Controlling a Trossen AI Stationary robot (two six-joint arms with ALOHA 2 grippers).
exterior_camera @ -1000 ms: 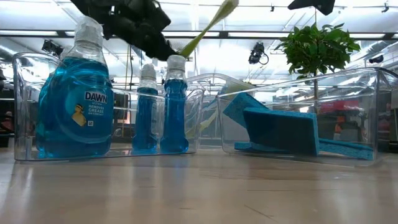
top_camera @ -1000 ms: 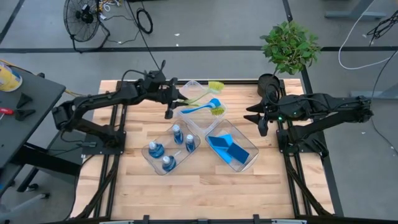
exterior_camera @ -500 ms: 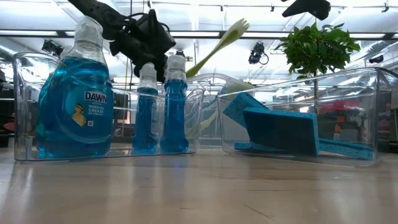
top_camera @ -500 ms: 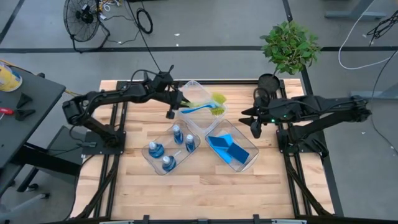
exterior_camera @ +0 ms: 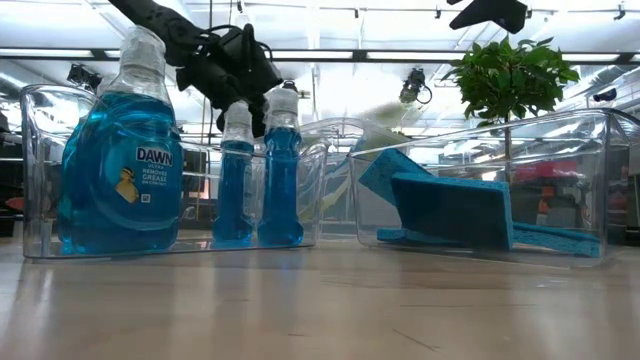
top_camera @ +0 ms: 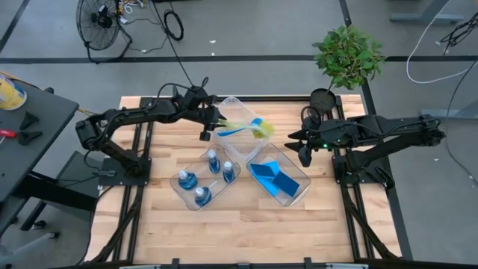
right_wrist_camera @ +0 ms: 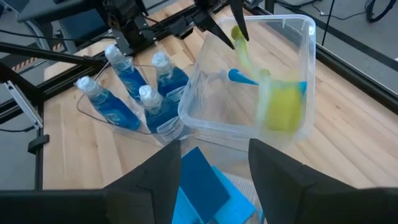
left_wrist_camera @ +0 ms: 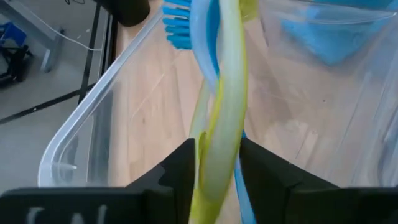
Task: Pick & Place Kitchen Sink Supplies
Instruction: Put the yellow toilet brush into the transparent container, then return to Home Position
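My left gripper is letting go of a yellow-green dish brush, whose bristle head is over the far clear bin. A blue brush lies inside that bin. Four bottles of blue liquid stand in the near left bin. Blue sponges lean in the near right bin. My right gripper is open, in the air right of the brush bin. My left gripper is releasing the yellow-green brush's handle from between its two fingers, near the handle's free end. The fingers come from the table's left, slanting down, roughly along the handle. The brush slopes down into the bin across the blue brush; whether its head rests there I cannot tell.
A green potted plant stands at the table's far right corner, behind my right arm. The three clear bins crowd the middle of the table. Bare wood lies along the near edge. A fan stands on the floor beyond.
My left gripper has tipped the yellow-green brush downward: its head has swung from high above the bin's far edge toward the near side and sunk into the bin over the blue brush. My right gripper has moved left, toward the bins.
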